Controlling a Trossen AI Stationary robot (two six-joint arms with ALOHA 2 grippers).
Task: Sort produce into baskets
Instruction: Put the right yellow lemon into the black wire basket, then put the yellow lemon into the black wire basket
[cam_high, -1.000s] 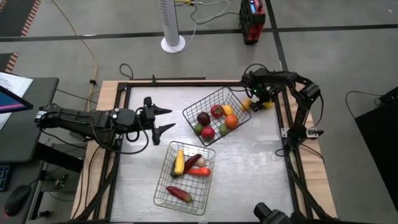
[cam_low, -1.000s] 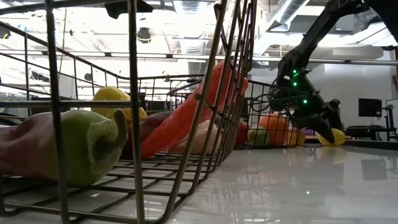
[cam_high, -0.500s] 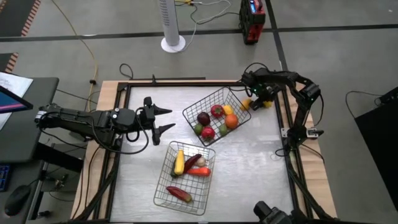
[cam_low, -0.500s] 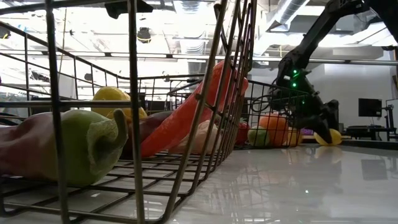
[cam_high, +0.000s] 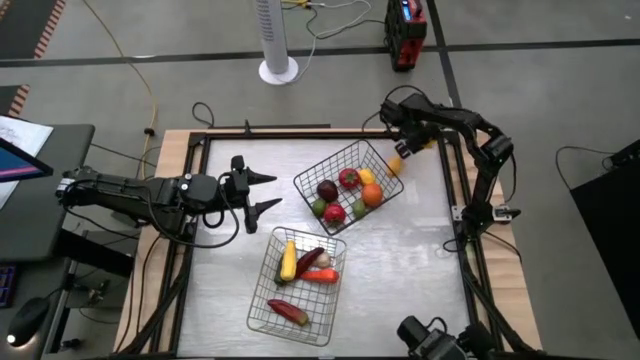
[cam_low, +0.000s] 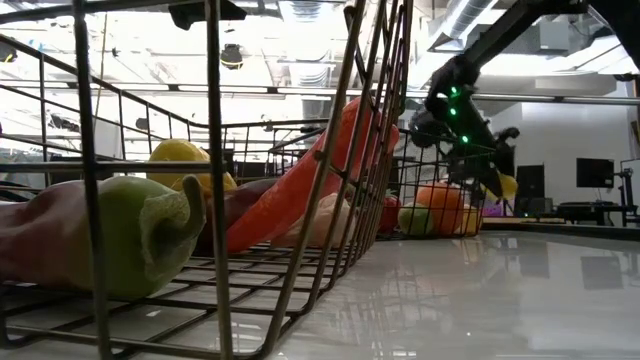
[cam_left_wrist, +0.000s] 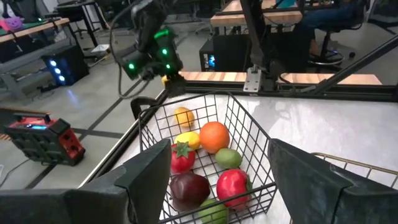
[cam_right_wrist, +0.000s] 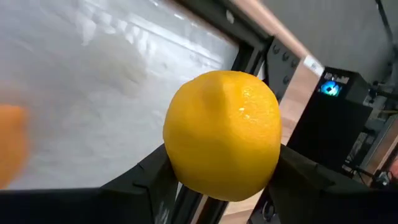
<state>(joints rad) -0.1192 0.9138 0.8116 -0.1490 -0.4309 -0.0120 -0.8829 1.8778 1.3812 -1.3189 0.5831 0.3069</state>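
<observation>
My right gripper (cam_high: 400, 155) is shut on a round yellow lemon (cam_high: 395, 166) just off the right corner of the far wire basket (cam_high: 327, 161). That basket holds several round pieces: red, maroon, orange, yellow and green. The lemon shows large in the right wrist view (cam_right_wrist: 221, 124) and above the table in the low view (cam_low: 507, 185). The near basket (cam_high: 260, 278) holds long pieces: yellow, orange and red. My left gripper (cam_high: 262, 192) is open and empty, left of both baskets. My right gripper pinches the lemon between its two fingers, one on each of its opposite sides (cam_right_wrist: 177, 155). The fingers come from above, slanting down. The lemon is lifted clear of the table.
A dark frame (cam_high: 455, 200) runs around the table's edges. Bare white tabletop (cam_high: 410, 260) lies right of the near basket. A white stand (cam_high: 278, 68) and a red device (cam_high: 405, 35) stand on the floor beyond the far edge.
My right gripper has risen with the lemon and gone toward the table's far edge, to the far basket's right corner. The lemon, on the table a second ago, is lifted clear.
</observation>
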